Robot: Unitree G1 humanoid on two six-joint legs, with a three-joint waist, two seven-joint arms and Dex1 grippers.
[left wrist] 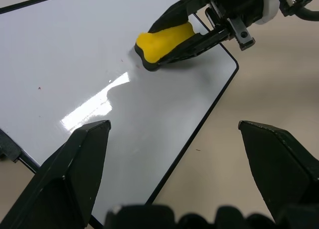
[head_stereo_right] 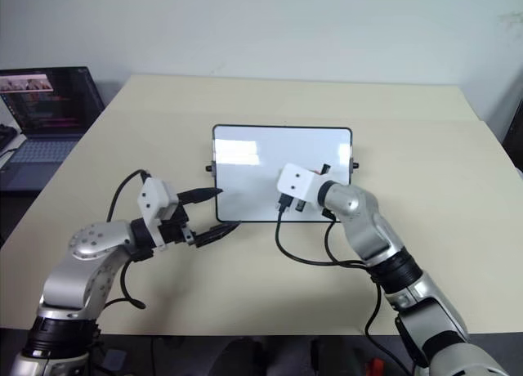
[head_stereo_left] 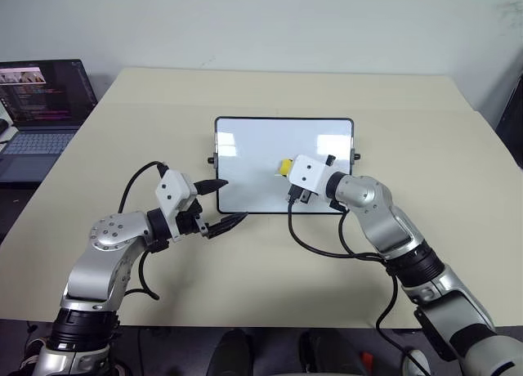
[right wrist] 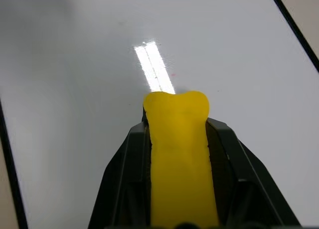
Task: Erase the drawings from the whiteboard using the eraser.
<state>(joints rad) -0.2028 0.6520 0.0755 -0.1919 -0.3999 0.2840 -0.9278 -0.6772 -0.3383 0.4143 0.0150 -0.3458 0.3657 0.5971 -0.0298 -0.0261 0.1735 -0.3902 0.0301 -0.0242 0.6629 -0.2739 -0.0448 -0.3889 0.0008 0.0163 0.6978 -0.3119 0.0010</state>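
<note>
There is one shiny white board with a thin black frame [head_stereo_left: 270, 147]. There is one small yellow eraser block [left wrist: 162, 41]. There are two robot grippers with black fingers, one left [head_stereo_left: 219, 204] and one right [left wrist: 174, 37]. There is one dark laptop [head_stereo_left: 37, 106] and one big tan table [head_stereo_left: 270, 261].

My arms are built from rounded silver-grey metal segments joined by black collars, with small dark screw holes dotting the shoulder and elbow housings. Each wrist carries a boxy white camera module with a few black dots on its faces. My left gripper [head_stereo_left: 219, 204] ends in two slim black fingers [left wrist: 75, 169], wedge-shaped and matte. My right gripper [head_stereo_left: 288, 173] has the same black fingers [right wrist: 124, 184]. Black cables loop loosely from both wrist modules back along my forearms.
</note>
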